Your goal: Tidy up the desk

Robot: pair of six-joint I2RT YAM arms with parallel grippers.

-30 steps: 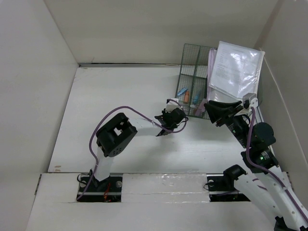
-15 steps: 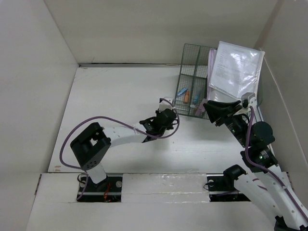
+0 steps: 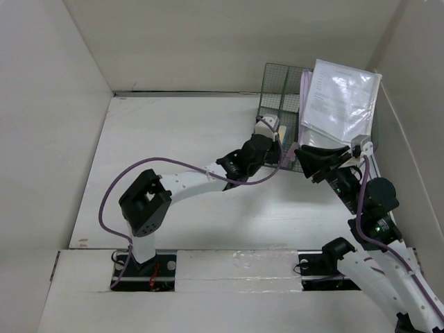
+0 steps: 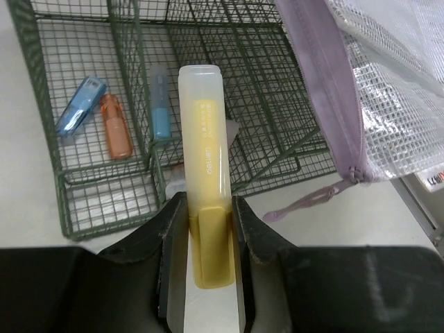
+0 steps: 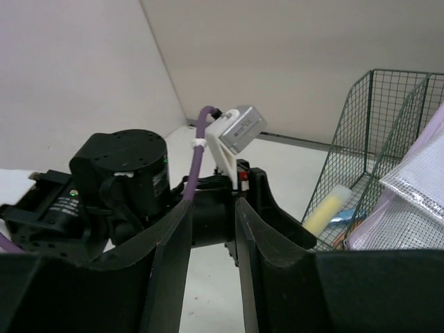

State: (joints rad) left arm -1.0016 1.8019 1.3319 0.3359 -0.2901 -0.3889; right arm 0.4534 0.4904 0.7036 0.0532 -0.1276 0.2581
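Observation:
The desk [image 3: 173, 152] is the white tabletop. My left gripper [image 3: 272, 142] reaches to the front of the dark green wire rack [image 3: 274, 83]. In the left wrist view it [image 4: 208, 208] is shut on a yellow highlighter [image 4: 205, 159], whose far end points over the rack's front rim [image 4: 104, 225]. The highlighter also shows in the right wrist view [image 5: 326, 208], at the rack [image 5: 374, 104]. My right gripper [image 3: 304, 161] hovers just right of the left one. Its jaws [image 5: 214, 215] stand open and empty, facing the left wrist.
The rack holds a blue item [image 4: 80, 105], an orange one [image 4: 116, 126] and a light blue one [image 4: 159, 104]. A purple-edged mesh pouch [image 4: 388, 83] leans in its right side, with its zipper pull [image 4: 305, 205] on the desk. White wall panels stand all round.
My left arm has swung from mid-desk up and to the right, to the rack's front. The right arm has not moved.

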